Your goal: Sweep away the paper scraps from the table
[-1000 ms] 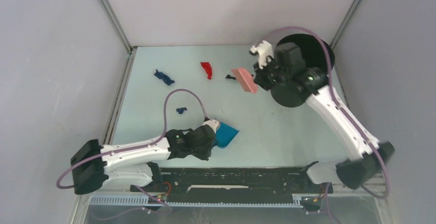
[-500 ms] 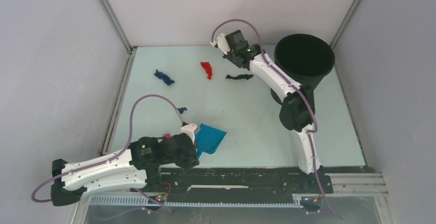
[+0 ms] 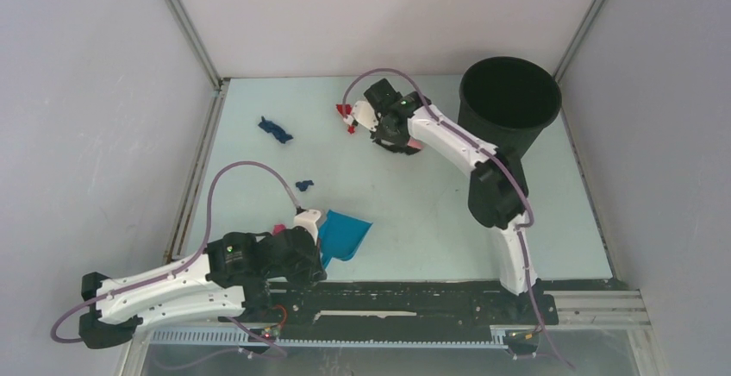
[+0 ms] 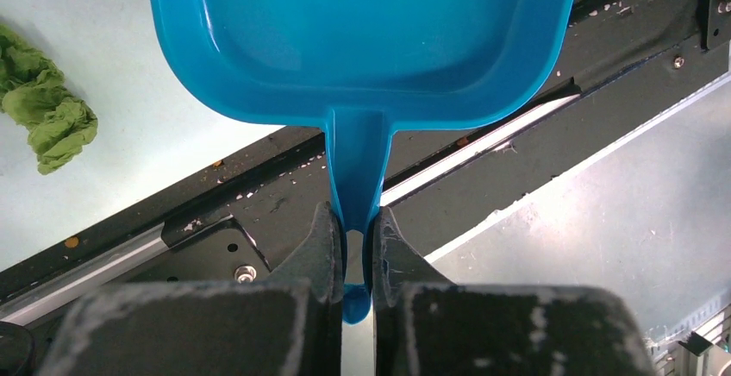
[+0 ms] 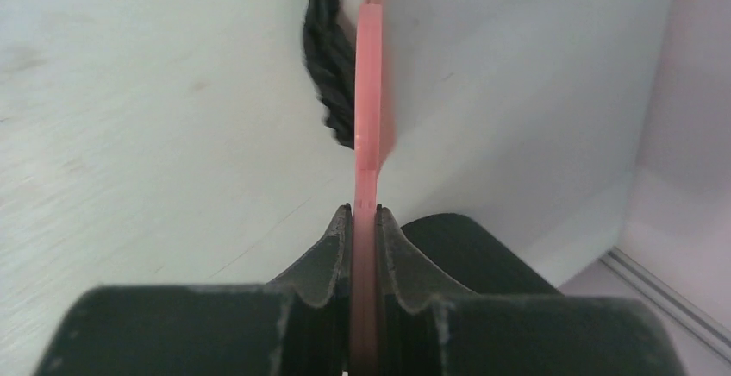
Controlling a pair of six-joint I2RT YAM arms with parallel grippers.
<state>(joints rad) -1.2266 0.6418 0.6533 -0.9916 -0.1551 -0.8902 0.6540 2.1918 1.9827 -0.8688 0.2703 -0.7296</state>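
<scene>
**Brush lands on the black scrap while the dustpan waits far from it**

In the last half-second your right hand point(image 5: 364, 216) has swung down and left from the far edge. It now sits over the spot where the black scrap point(image 5: 330, 74) lay. It is closed tight on the handle of the pink brush point(image 5: 369, 91). From the wrist, the black scrap lies right against the brush. From above the arm hides it, so the bristles are probably on the table point(image 3: 431, 212), but you can't confirm that. The red scrap point(image 3: 346, 117) lies just left of that hand and has not moved.

Your left hand point(image 4: 355, 221) is clamped on the handle of the blue dustpan point(image 4: 362, 31), which has slid slightly nearer and left along the near edge. The part of the pan that shows holds nothing. A green scrap point(image 4: 43, 104) lies beside the pan and a magenta scrap point(image 3: 278, 228) lies by the hand. A large dark blue scrap point(image 3: 276, 128) sits at the far left, and a small dark blue scrap point(image 3: 303, 184) lies nearer.

The first sweep has started, yet brush and pan are well apart. Nothing is collected so far.
</scene>
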